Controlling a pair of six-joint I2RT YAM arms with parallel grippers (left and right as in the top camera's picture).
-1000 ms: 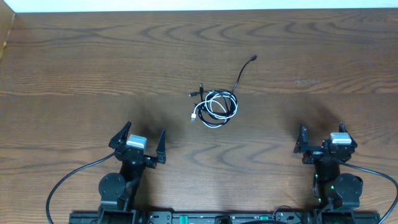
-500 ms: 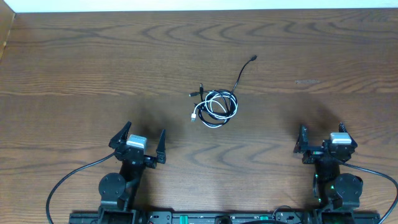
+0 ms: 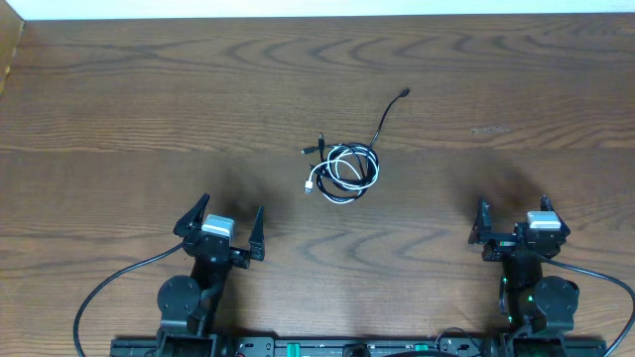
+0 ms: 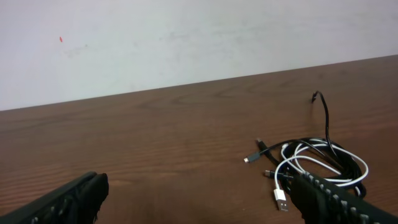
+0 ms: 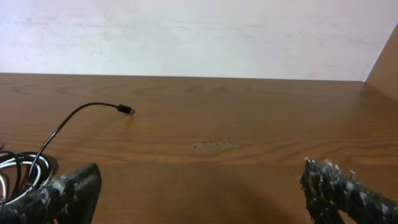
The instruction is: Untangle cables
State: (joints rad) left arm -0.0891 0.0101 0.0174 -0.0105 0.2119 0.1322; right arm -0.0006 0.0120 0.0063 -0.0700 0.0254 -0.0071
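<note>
The two cables lie together in one small bundle near the middle of the worktop, well apart from both arms. The white cable is wound in a few loose loops, and its plug sticks out of the bundle at about 8 o'clock. The black cable is coiled through and around those same loops, so the two overlap. One free length of it leaves the coil at about 1 o'clock and curves away to a small plug lying alone on the wood. A second short black end pokes out at about 10 o'clock.

The left claw is raised at the near edge of the worktop, with the bundle at roughly 1 o'clock from it. It is spread wide and grips nothing; in its own wrist view the fingers stand at the two lower corners with bare wood between them, and the bundle lies just beyond the right-hand finger.

The right claw is also at the near edge, with the bundle at about 10 o'clock from it. It too gapes wide and is empty. Its wrist view catches only the rim of the coil at the lower left, plus the black tail arching to its plug.

A pale wall rises beyond the far edge
</note>
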